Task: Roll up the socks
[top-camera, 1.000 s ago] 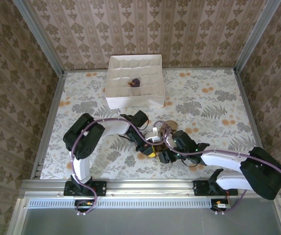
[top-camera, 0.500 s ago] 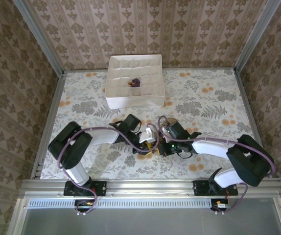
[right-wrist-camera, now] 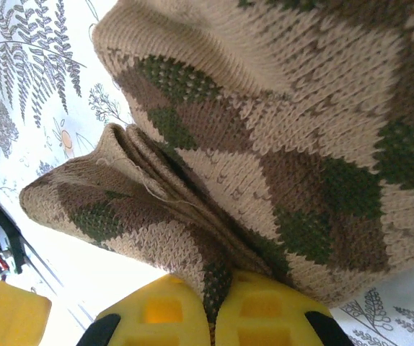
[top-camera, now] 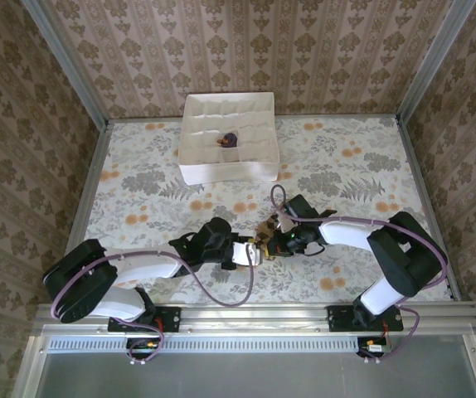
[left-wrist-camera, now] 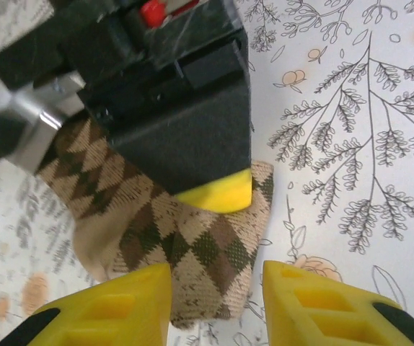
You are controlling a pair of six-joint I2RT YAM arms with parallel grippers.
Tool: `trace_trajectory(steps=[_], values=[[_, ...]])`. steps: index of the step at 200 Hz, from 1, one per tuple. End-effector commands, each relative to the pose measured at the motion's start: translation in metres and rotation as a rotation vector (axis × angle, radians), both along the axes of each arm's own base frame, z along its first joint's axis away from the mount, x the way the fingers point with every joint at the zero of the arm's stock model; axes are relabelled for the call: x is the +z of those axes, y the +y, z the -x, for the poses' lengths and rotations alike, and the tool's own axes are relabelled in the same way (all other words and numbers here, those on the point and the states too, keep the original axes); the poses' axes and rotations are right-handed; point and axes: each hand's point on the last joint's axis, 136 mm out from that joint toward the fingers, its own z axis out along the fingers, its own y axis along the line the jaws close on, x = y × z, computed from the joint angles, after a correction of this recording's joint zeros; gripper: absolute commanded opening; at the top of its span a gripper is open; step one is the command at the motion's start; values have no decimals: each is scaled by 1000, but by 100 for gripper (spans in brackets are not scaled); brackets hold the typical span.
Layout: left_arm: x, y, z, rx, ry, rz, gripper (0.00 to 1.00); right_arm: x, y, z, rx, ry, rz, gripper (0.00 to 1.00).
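The brown-and-tan diamond-checked sock [left-wrist-camera: 192, 249] lies bunched on the flowered tabletop between both arms, near the table's front middle [top-camera: 265, 237]. My right gripper [right-wrist-camera: 214, 313] is shut on a folded edge of that sock [right-wrist-camera: 286, 144]; its black body and one yellow fingertip [left-wrist-camera: 214, 194] rest on top of the sock in the left wrist view. My left gripper [left-wrist-camera: 216, 306] stands open, its yellow fingers on either side of the sock's near end, with a gap on the right side. The dark purple sock [top-camera: 229, 139] sits as a small bundle in the white box.
The white divided box [top-camera: 221, 172] stands at the back middle of the table. Patterned walls and metal frame rails close in the left, right and far sides. Both arms [top-camera: 138, 267] [top-camera: 362, 236] lie low across the front of the table.
My left gripper has opened, let go of the checked sock and risen a little. My right gripper has shut on the sock and shifted slightly farther from the front edge.
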Motion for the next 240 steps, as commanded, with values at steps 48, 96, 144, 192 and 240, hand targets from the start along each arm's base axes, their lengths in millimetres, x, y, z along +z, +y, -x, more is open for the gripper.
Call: trace_trajectory(steps=[48,96,144,192,240], values=[[-9,-8,-27,99,130,38,48,-59,-55,45,-67,206,272,0],[-8,-17,-32,104,261,82,44,-61,-55,51,-54,221,260,0],[-16,-21,-38,121,342,56,36,-59,-53,51,-48,218,248,0],[-55,-15,-48,219,506,-124,23,-30,-42,42,-21,123,164,14],[-83,-15,-43,270,666,-247,18,36,-54,22,-16,-175,147,33]])
